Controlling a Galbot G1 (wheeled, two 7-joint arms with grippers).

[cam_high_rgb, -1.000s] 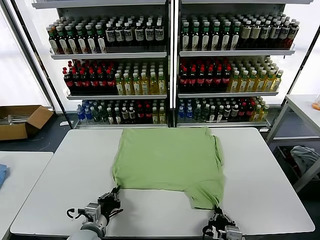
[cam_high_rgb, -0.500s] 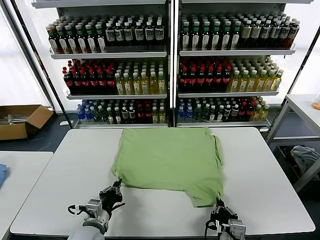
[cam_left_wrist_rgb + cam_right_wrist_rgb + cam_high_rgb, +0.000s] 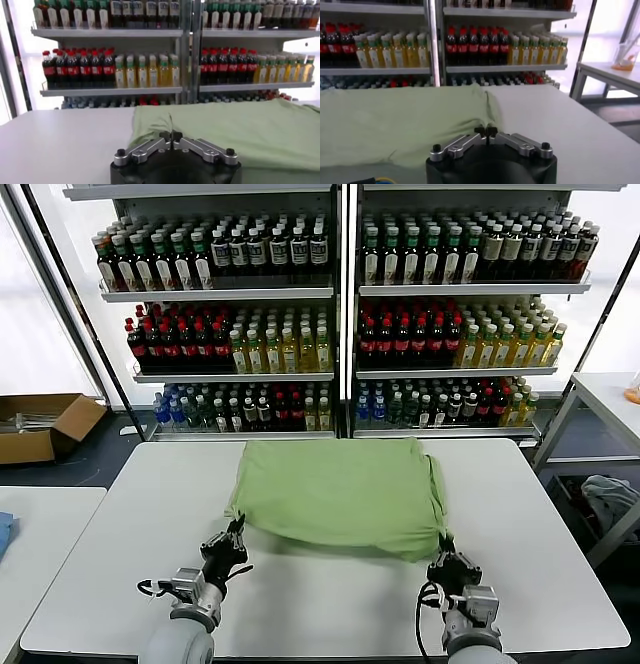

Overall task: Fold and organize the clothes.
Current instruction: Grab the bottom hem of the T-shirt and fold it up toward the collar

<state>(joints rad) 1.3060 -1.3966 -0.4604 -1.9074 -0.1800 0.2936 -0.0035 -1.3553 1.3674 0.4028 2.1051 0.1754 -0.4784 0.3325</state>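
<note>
From the head view, the light green polo shirt (image 3: 335, 494) is seen lying mid-bench, its long axis running left to right. The left gripper (image 3: 236, 535) and right gripper (image 3: 448, 559) are clenched on its near corners. In each wrist view, the jaws are shut on the hem, the shirt spreading away ahead.

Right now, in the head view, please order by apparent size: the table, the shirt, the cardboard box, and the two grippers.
1. table
2. shirt
3. cardboard box
4. left gripper and right gripper: they look alike, so no ranking between them.
</note>
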